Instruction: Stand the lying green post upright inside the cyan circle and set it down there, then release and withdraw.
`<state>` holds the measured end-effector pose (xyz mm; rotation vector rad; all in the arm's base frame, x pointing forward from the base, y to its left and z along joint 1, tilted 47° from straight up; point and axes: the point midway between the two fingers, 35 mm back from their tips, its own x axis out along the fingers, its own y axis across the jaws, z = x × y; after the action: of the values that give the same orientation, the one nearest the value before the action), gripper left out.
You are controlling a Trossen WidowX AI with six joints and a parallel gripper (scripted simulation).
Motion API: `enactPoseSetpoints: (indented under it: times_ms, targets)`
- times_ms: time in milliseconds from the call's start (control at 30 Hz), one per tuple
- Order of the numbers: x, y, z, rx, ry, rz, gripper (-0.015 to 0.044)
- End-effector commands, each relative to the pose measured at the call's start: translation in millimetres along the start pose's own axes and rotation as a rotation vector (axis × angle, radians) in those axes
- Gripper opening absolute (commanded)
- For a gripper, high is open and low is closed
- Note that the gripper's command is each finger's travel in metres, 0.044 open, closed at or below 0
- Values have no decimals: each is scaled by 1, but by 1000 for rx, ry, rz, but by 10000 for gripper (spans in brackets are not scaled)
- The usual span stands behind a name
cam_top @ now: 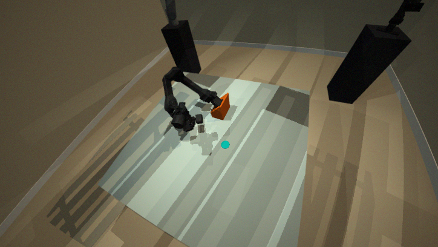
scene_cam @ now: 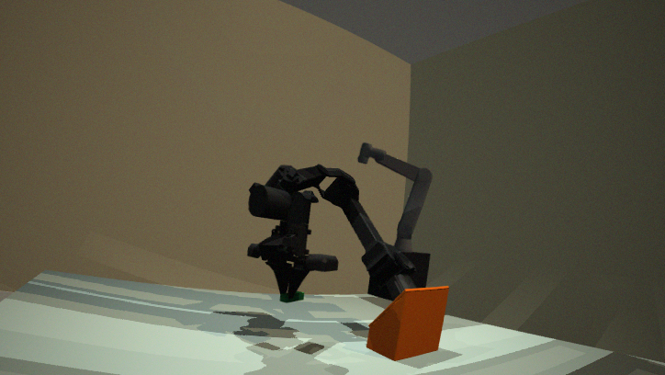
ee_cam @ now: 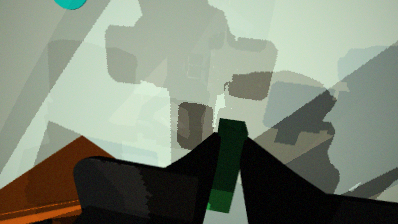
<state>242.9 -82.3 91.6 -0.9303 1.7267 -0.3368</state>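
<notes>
The gripper (scene_cam: 289,294) (ee_cam: 229,141) is clamped on the green post (scene_cam: 296,296) (ee_cam: 230,162), its fingers covering part of the blocky, lying stick. From above I can't make the post out, well apart from the flat cyan circle (cam_top: 225,144) (ee_cam: 71,3), which the wrist view crops.

Cyan circle (cam_top: 225,144) (ee_cam: 71,3) on the table top (cam_top: 245,184) (scene_cam: 139,339), apart from the orange block (cam_top: 221,108) (scene_cam: 413,323) (ee_cam: 75,167).

Three views around one bench
Overhead looks steeply down on the whole bench (cam_top: 251,196) (scene_cam: 116,339); exterior faces across it, low; wrist peers down close.
</notes>
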Motion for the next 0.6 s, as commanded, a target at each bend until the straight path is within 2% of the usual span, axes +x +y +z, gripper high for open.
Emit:
enactPoseSetpoints:
  times_ms: [0,567]
  targets:
    - [-7,0,0,5,-6,-1,23]
    - [-14,22,24,-84,-36,16,23]
